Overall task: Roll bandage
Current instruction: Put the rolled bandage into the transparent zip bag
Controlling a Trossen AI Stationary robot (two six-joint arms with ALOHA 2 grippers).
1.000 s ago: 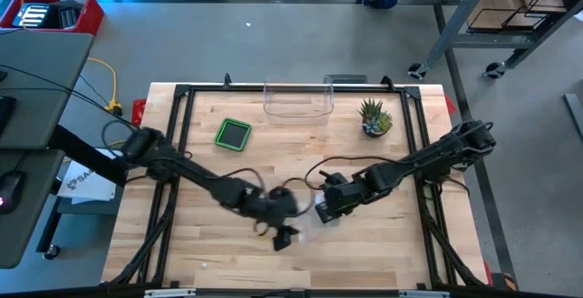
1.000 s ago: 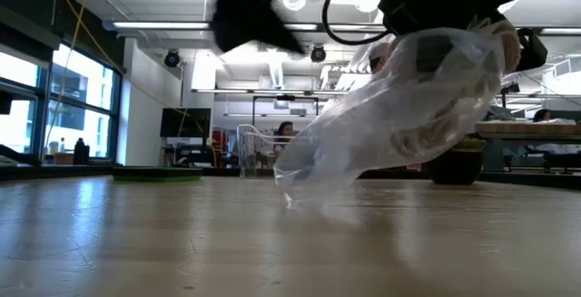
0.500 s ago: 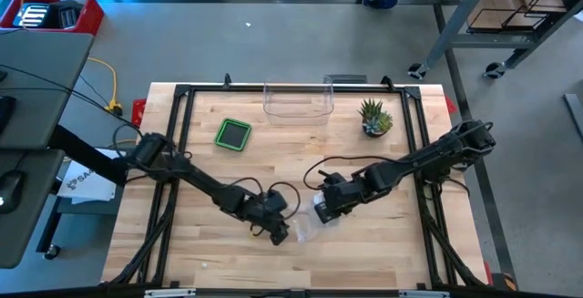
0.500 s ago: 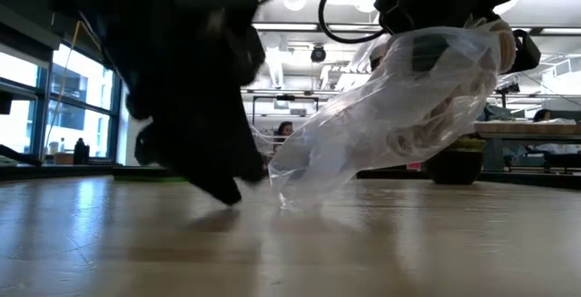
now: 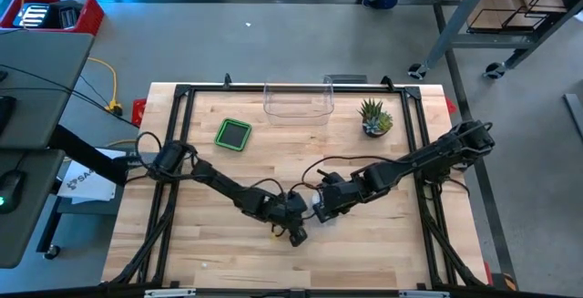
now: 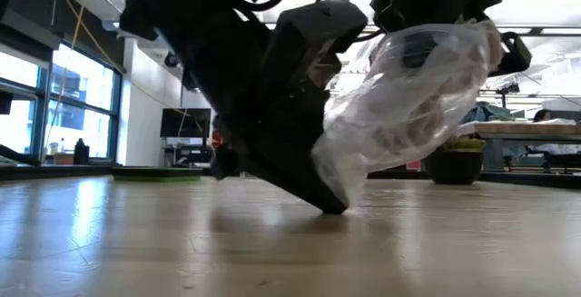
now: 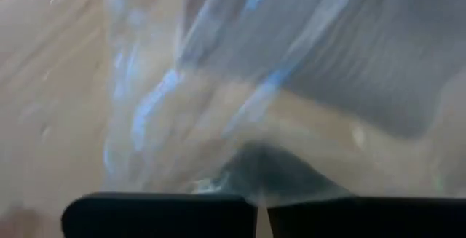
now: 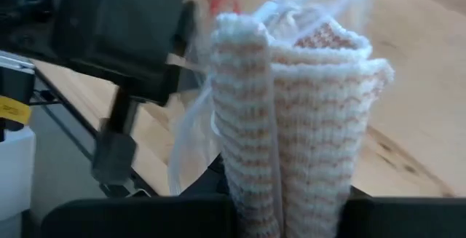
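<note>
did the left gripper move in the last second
Yes. In the high view the left gripper has shifted toward the right gripper and shut on the plastic bag.

Bandage (image 8: 291,114) is a cream ribbed knit w/ faint tan stripes, folded over on itself, standing roughly upright. It's inside a clear crinkly plastic bag (image 6: 408,106), hanging off the table (image 6: 290,242), low end nearly touching the wood.

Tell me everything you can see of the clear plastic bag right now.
The clear, crinkled plastic bag hangs above the wooden table, slanting down to its lower end just off the surface. The right gripper holds its upper end together with the beige knitted bandage showing through the film. The left gripper has pinched the low end shut.
</note>
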